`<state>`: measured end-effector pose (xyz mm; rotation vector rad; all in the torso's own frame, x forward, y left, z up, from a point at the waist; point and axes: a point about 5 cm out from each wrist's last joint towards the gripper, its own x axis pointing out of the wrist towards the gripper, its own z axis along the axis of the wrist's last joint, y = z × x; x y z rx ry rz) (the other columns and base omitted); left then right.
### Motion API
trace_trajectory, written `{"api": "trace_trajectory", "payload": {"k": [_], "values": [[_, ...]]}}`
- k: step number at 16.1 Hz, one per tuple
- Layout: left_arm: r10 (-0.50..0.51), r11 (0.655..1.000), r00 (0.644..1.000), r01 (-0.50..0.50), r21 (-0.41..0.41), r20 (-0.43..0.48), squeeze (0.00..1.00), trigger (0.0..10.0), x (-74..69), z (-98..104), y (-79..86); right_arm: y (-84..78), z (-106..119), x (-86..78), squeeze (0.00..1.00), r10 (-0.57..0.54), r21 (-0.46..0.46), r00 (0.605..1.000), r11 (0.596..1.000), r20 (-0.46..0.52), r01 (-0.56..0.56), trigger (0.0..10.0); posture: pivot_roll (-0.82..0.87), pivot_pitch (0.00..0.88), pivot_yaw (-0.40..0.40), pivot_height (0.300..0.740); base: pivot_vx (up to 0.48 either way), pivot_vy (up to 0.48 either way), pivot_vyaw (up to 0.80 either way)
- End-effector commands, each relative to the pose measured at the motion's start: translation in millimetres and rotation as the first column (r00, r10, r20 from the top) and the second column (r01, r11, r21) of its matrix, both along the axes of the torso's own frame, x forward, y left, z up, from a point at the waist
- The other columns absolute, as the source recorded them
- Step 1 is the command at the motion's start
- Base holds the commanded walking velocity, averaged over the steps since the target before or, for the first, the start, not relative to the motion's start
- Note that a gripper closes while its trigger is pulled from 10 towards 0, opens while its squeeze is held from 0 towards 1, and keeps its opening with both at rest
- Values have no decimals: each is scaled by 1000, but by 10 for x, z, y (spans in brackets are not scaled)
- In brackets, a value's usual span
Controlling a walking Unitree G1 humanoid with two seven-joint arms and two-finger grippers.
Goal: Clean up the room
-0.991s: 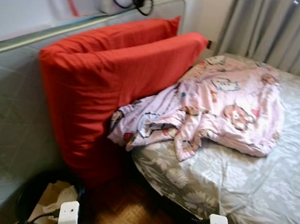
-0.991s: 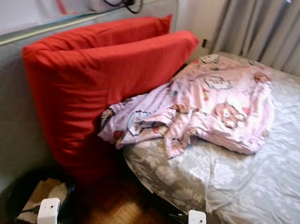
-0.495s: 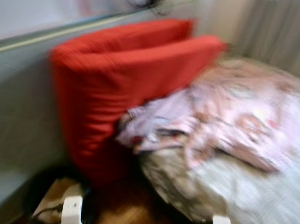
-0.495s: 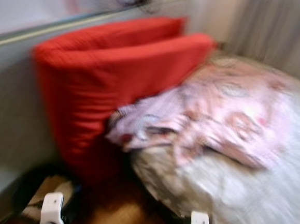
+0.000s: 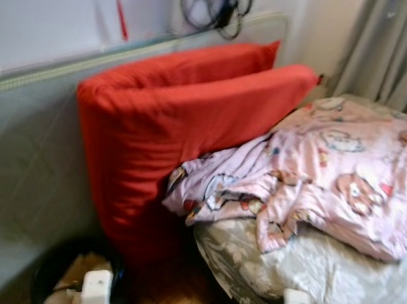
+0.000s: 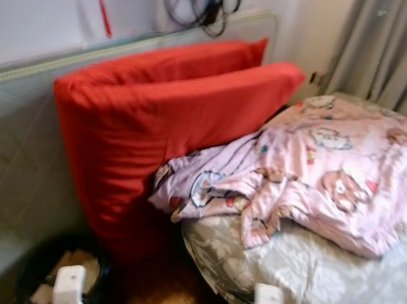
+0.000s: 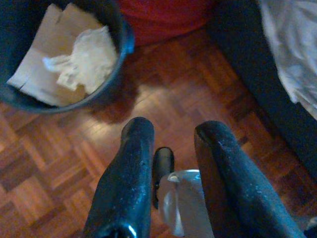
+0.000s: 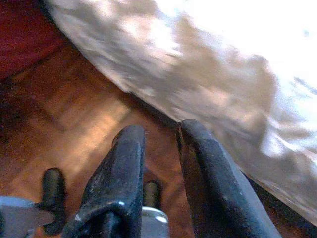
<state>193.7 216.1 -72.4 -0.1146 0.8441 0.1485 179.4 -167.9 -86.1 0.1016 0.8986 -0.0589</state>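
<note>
Head views: one thick red cushion (image 5: 184, 129), folded double, stands on edge against the grey headboard (image 5: 26, 159). One pink blanket (image 5: 328, 183) lies crumpled on the bed (image 5: 348, 290), its corner spilling over the bed's edge toward the cushion. One black bin (image 5: 49, 281) sits on the wood floor (image 5: 178, 298) beside the cushion's base, with paper inside. Cables (image 5: 215, 5) hang on the wall above. Judged from this, tidying has barely begun: blanket unfolded, cushion not laid flat, nothing in hand. Left wrist view: left tool (image 7: 173, 148) hangs low over the parquet, its two fingers narrowly parted and empty; the bin (image 7: 119, 44) lies just ahead, holding one cardboard piece (image 7: 44, 59) and one crumpled tissue (image 7: 84, 59). Right wrist view: right tool (image 8: 161, 144) hangs by the bed's edge, fingers close together, a slim gap between them, empty; the grey floral sheet (image 8: 223, 89) drapes just ahead.
</note>
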Motion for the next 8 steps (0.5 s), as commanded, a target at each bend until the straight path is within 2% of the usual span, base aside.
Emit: {"api": "trace_trajectory", "payload": {"k": [1,5,8], "values": [[-9,1000,1000,9,4,0,0,10000,11,4,-4,-59,40,65,0,-22,-15,999,1000,30,23,10000,31,0,3,740,281,0,0],[-3,1000,1000,3,2,-1,0,10000,21,8,-4,-61,60,104,0,-46,0,998,999,47,46,10000,32,0,7,740,280,0,0],[-8,1000,1000,8,4,4,0,10000,35,16,-4,-50,88,158,0,-23,-9,998,1000,63,24,10000,26,0,11,740,279,0,0]]}}
